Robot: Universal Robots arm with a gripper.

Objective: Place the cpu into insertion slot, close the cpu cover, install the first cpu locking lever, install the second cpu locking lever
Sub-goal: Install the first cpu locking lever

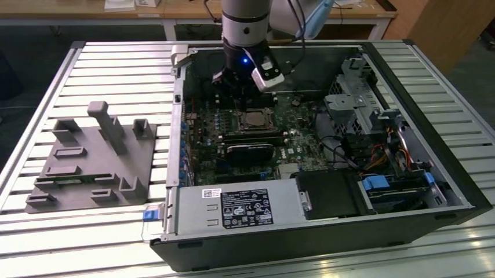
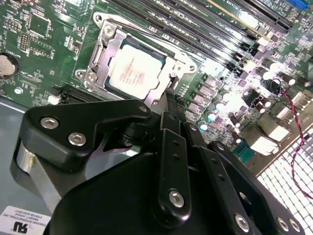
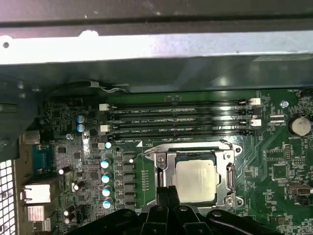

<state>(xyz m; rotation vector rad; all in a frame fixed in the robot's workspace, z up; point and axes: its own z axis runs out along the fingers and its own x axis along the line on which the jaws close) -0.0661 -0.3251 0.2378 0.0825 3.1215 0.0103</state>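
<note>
cpu (image 3: 195,180) is sitting in the insertion slot (image 3: 193,157), with the cpu cover (image 3: 229,171) lying over it. The gripper (image 3: 167,193), fingers pinched together, is hovering just beside that slot. I'm guessing any off-line push is risking a slip onto the cover or cpu.

power supply label (image 1: 243,208): lower centre of the frame, dense print, too small to read
motherboard lettering (image 3: 146,131): white, beside the memory slots (image 3: 181,117), illegible
cpu (image 3: 195,180): faint marks, unreadable
</note>
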